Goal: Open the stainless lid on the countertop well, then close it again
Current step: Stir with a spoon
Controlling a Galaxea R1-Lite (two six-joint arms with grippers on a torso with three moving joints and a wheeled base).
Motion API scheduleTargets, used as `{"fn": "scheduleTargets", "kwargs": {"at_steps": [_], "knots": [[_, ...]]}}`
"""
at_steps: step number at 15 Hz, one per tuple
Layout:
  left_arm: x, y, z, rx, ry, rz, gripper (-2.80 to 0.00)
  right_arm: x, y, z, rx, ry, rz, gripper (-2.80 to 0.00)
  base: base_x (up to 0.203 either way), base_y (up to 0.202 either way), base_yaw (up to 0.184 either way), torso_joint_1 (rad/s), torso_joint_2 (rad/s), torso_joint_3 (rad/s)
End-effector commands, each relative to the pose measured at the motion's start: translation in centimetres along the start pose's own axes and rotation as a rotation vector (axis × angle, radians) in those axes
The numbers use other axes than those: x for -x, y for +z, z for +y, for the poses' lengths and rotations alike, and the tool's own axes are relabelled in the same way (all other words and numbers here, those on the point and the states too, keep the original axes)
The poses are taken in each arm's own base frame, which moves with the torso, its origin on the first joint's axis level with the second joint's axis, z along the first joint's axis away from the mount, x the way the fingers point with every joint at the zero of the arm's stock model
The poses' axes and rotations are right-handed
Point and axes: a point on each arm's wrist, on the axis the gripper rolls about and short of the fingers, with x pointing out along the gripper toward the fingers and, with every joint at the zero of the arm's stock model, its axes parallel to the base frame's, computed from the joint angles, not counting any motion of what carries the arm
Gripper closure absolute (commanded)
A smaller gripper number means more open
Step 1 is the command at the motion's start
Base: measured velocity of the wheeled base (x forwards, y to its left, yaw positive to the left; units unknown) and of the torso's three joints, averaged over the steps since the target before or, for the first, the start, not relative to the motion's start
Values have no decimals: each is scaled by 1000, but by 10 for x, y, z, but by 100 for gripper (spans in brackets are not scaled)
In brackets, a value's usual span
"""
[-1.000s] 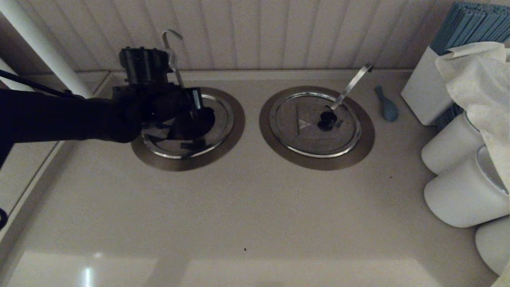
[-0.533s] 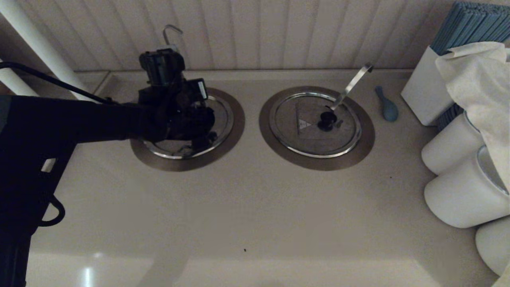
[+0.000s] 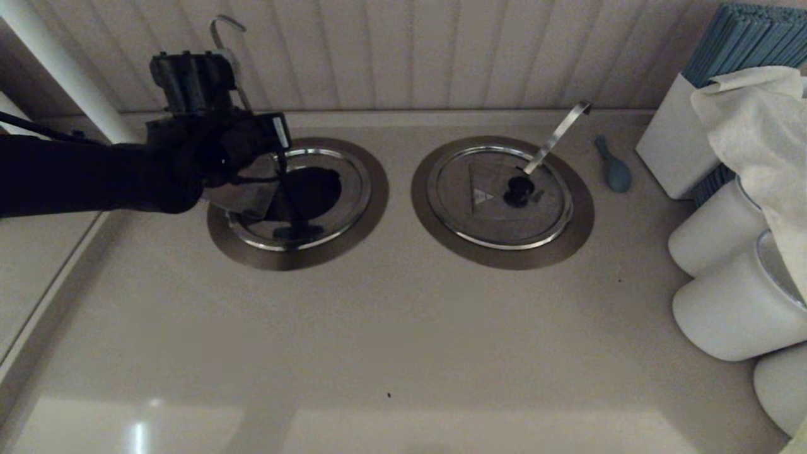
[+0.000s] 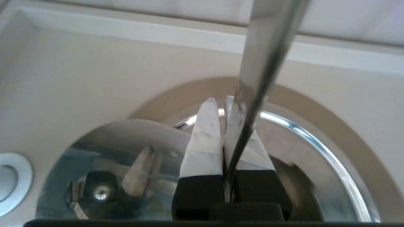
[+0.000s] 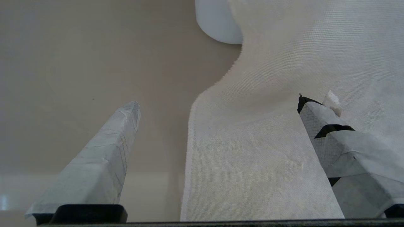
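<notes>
In the upper left of the head view, the left gripper (image 3: 252,148) was clamped on the thin hook-topped handle (image 3: 222,38) of the lid (image 3: 243,192). The lid hung tilted, lifted off towards the left, over the well (image 3: 369,214), whose dark opening showed inside the bronze ring. In the left wrist view, both taped fingers (image 4: 205,142) were pressed against the steel strip. The other lid (image 3: 498,195) sat shut at upper centre. The right gripper (image 5: 217,132) hovered spread apart beside a white cloth (image 5: 268,157), away from the work. The opening step looked done or nearly so; the next move would call for lowering the lid squarely back into its rim.
</notes>
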Motion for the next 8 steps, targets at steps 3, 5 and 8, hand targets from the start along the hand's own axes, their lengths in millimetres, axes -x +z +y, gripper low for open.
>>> {"fn": "scheduleTargets", "kwargs": {"at_steps": [3,5,8], "knots": [[7,5,3,-20,0,-6,0,0,0,0,0,0,1,-280,0,0,0,0,0,0],[8,-4,0,-46,-16,39,0,0,0,0,0,0,1,-280,0,0,0,0,0,0],[16,-7,-14,-49,-72,70,0,0,0,0,0,0,1,-280,0,0,0,0,0,0]]}}
